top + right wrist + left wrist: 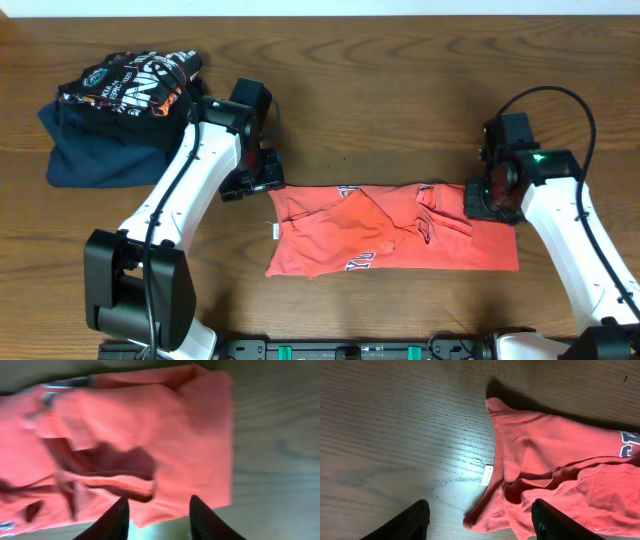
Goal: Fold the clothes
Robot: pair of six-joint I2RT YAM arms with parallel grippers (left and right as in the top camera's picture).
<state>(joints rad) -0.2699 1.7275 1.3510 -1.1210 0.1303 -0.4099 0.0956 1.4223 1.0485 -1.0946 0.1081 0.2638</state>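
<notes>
Probably lab: robot arms (pixel 190 190), wooden table (pixel 400 90).

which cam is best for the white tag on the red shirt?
Left wrist: the white tag sits close and sharp at the edge of the red shirt. Overhead shows it only as a tiny white speck. Right wrist shows the shirt's other end, no tag.

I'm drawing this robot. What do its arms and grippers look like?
The left arm and right arm are white with black joints and black cables. The left gripper and right gripper have black fingers. A green light glows near the right one.
</notes>
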